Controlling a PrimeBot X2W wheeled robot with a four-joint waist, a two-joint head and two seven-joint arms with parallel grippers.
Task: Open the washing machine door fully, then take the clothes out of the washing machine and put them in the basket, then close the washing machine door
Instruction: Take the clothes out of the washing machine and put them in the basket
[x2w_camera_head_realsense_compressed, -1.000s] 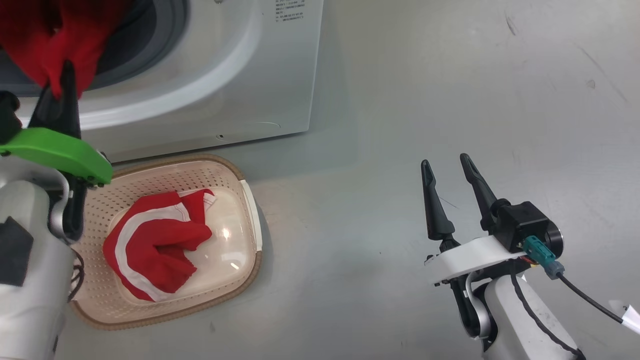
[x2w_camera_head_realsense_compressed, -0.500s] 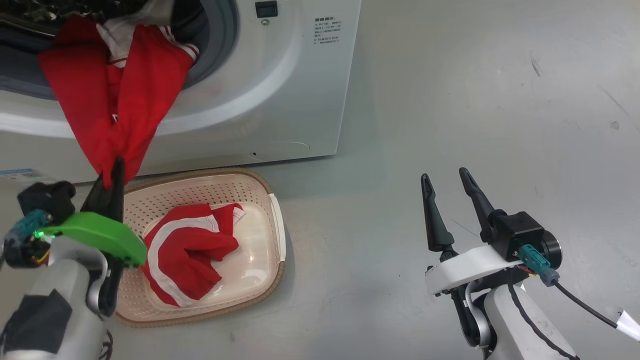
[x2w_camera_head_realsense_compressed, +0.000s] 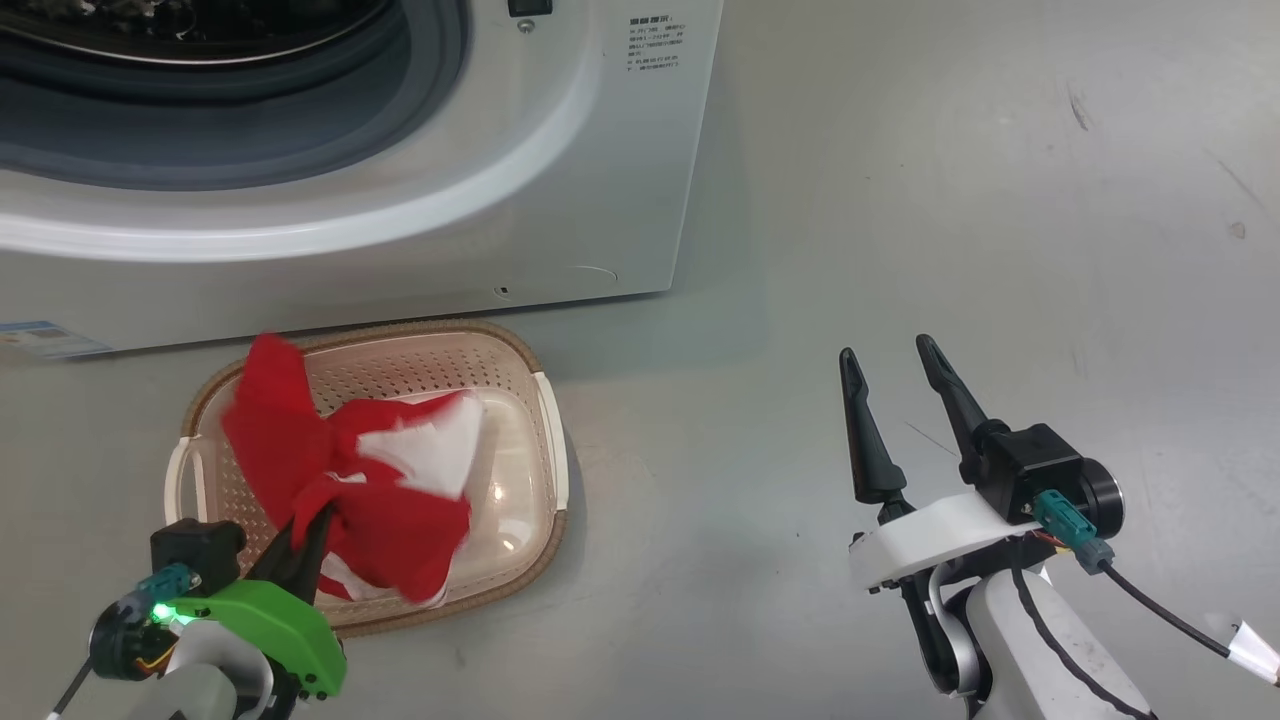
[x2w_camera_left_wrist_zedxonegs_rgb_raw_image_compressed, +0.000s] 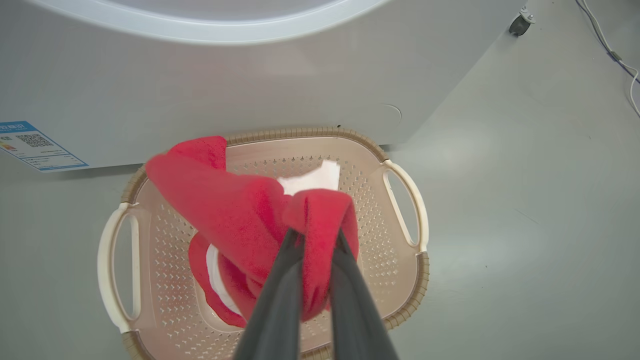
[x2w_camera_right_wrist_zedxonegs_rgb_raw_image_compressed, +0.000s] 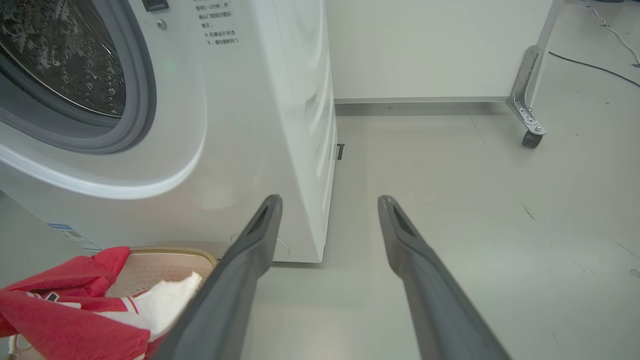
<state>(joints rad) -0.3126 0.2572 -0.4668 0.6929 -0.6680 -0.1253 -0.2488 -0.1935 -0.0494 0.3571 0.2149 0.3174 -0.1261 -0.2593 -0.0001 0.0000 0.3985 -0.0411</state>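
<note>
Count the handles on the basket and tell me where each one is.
2. One handle is on the basket's left end in the left wrist view, the other on its right end. None seems hidden.

So the floor (x2w_camera_head_realsense_compressed: 950, 180) is looking like smooth pale grey-green stuff, and soft light is bouncing off it in dull patches. A few dark scuff marks (x2w_camera_head_realsense_compressed: 1080, 105) are showing on it, mostly off to the right in the head view. In the right wrist view a plain white panel (x2w_camera_right_wrist_zedxonegs_rgb_raw_image_compressed: 425, 50) is standing at the back, with a grey strip running along its bottom edge. A metal bracket (x2w_camera_right_wrist_zedxonegs_rgb_raw_image_compressed: 522, 95) is bracing its corner and sitting on a small caster wheel (x2w_camera_right_wrist_zedxonegs_rgb_raw_image_compressed: 531, 138). A black cable (x2w_camera_right_wrist_zedxonegs_rgb_raw_image_compressed: 585, 62) is trailing over the floor behind that, and a thin white cable (x2w_camera_left_wrist_zedxonegs_rgb_raw_image_compressed: 611, 54) is snaking along the left wrist view's edge.
</note>
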